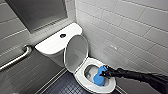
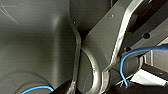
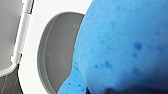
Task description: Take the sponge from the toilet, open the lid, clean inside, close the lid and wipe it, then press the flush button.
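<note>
The white toilet (image 1: 53, 45) stands in the corner with its lid (image 1: 76, 53) raised against the tank. My right gripper (image 1: 103, 73) reaches in from the right and is shut on the blue sponge (image 1: 99, 77), which hangs over the near side of the bowl (image 1: 88, 72) inside the seat ring (image 1: 82, 79). In the right wrist view the sponge (image 3: 125, 47) looms large in front of the seat ring (image 3: 32, 50) and the grey bowl opening (image 3: 57, 55). A dark flush button (image 1: 62, 35) sits on the tank top.
White tiled walls (image 1: 125, 30) close in on the right and behind. A metal grab bar (image 1: 17, 58) runs along the left wall. Dark floor tiles (image 1: 63, 86) lie in front of the toilet. The left wrist view holds dark robot parts and a blue cable (image 2: 122, 65).
</note>
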Robot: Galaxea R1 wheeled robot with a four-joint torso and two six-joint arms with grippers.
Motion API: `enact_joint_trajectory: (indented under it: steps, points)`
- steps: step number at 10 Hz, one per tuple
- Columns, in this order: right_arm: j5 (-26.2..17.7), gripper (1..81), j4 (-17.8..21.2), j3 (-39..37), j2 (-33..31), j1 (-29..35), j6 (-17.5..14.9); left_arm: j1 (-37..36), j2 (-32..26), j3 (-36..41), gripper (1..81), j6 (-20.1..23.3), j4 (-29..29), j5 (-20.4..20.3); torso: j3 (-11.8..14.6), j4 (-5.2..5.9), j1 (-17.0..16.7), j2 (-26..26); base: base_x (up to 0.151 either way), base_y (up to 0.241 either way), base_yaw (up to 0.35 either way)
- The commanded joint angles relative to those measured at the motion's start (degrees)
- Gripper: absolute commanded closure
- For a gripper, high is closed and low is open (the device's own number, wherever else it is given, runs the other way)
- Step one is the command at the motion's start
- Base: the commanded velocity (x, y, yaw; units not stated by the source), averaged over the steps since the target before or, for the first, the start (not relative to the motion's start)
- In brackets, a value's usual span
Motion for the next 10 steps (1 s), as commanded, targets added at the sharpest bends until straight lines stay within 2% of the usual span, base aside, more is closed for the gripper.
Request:
enact_joint_trajectory:
  steps: [1,6,10]
  points:
    - [3.43,81.1,-2.46,-9.57,6.13,12.11,-0.23,1.56,0.38,0.37,1.0,-0.04,-0.15,4.43,0.00,0.00,0.00,0.00,0.000,0.000,0.000]
    - [1.07,81.1,-1.75,-6.06,5.87,17.65,0.38,1.20,2.58,-2.88,1.0,-0.04,0.03,4.43,0.00,0.00,0.00,0.00,0.000,0.000,0.000]
    - [-1.76,81.1,-2.11,-3.68,6.04,18.98,0.56,1.12,2.32,-2.88,1.0,-0.04,0.12,4.43,0.00,0.00,0.00,0.02,0.000,0.000,0.000]
